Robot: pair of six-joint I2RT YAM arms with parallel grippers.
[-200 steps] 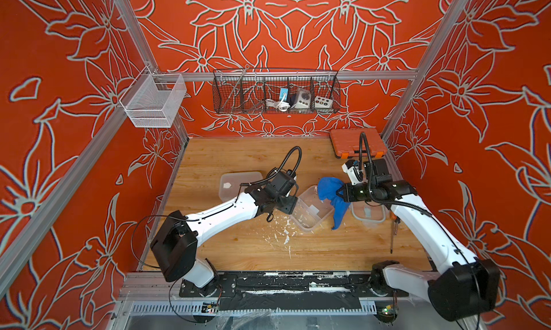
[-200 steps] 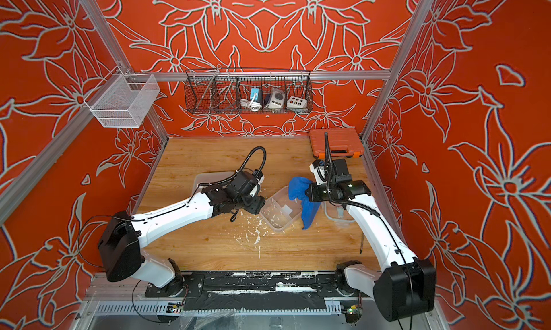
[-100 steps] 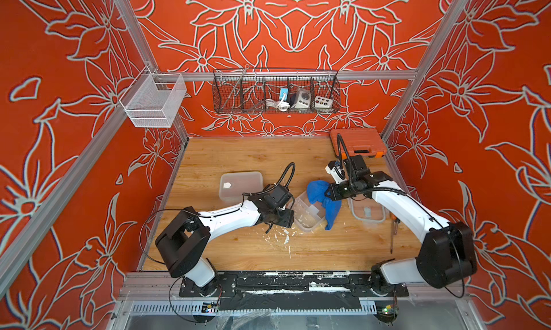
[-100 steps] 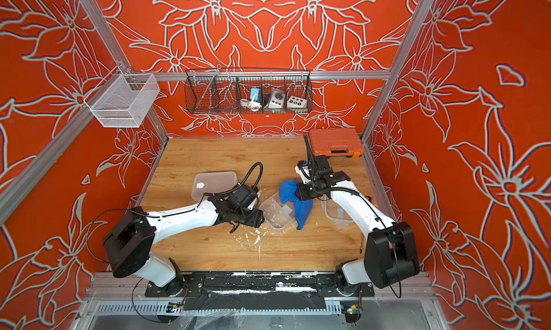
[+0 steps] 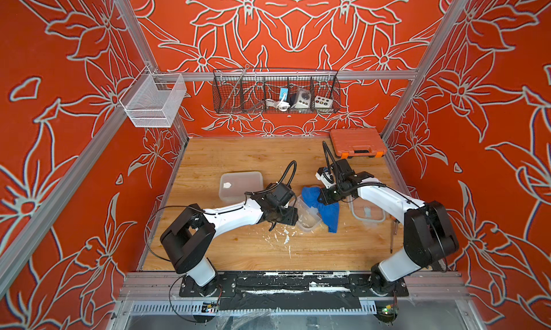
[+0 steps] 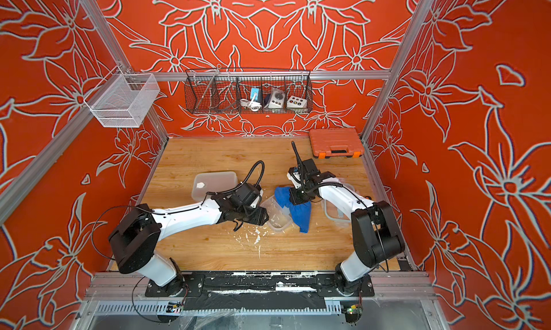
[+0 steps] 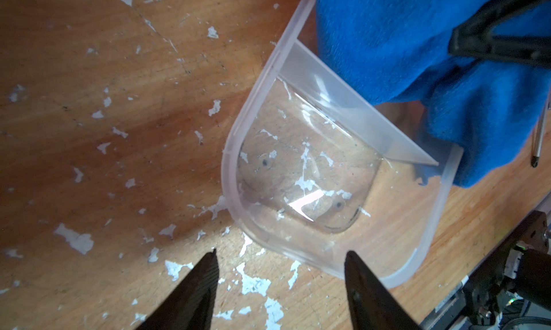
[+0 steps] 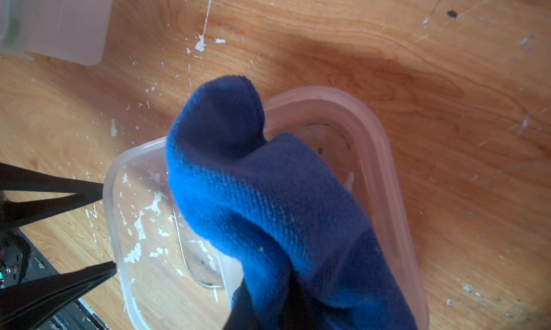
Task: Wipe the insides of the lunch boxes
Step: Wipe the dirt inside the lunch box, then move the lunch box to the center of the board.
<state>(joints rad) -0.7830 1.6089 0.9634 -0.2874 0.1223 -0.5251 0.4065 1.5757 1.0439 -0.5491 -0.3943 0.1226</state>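
Observation:
An open, divided clear lunch box [image 5: 310,221] [image 6: 279,221] lies mid-table. My left gripper [image 5: 293,217] [image 7: 280,255] is open, and its fingertips [image 8: 95,191] rest against the box's short end without clamping it. My right gripper [image 5: 323,197] [image 8: 268,301] is shut on a blue cloth [image 5: 323,209] [image 8: 253,200]. The cloth is pressed into the box's far compartment and spills over its rim. The near compartment [image 7: 304,170] shows bare, with white flecks seen through its floor. A second lunch box [image 5: 241,186] [image 6: 214,184], lidded and bearing a white sticker, stands behind my left arm.
A loose clear lid [image 5: 368,214] lies under my right arm, with a thin metal tool [image 5: 393,237] beside it. An orange tool case [image 5: 357,143] sits at the back right. White flecks [image 5: 283,237] litter the wood in front of the open box. Wire baskets [image 5: 275,91] hang on the back wall.
My left gripper has shifted toward the table's front and settled lower. My right arm has drawn in, carrying the cloth left and down into the box.

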